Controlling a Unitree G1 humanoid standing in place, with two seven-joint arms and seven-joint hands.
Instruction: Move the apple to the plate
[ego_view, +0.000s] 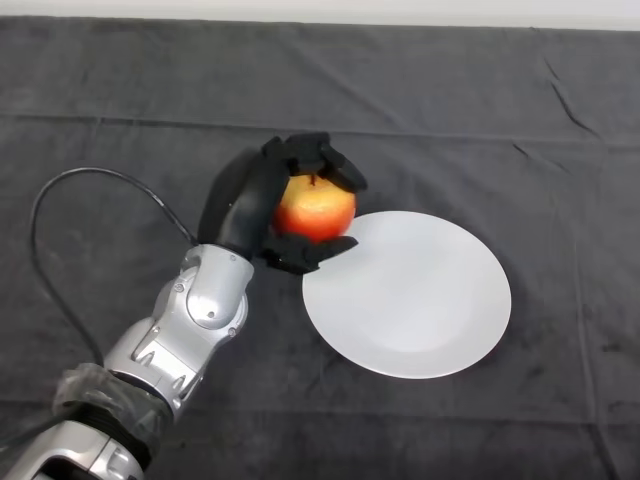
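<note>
Silver forearm low, my hand (250, 205) grips the apple (315, 208) at the plate's (440, 310) upper-left rim. Best I carry it well over the middle before letting go.

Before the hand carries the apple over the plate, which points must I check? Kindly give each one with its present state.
1. Left hand curled around the apple: ok.
2. Apple lifted off the cloth: cannot tell.
3. Plate free of other things: ok.
4. Apple already fully over the plate: not ok, it sits at the plate's upper left rim.
5. Path from apple toward plate centre free: ok.
6. Lower part of the hand clear of the plate rim: cannot tell.
</note>
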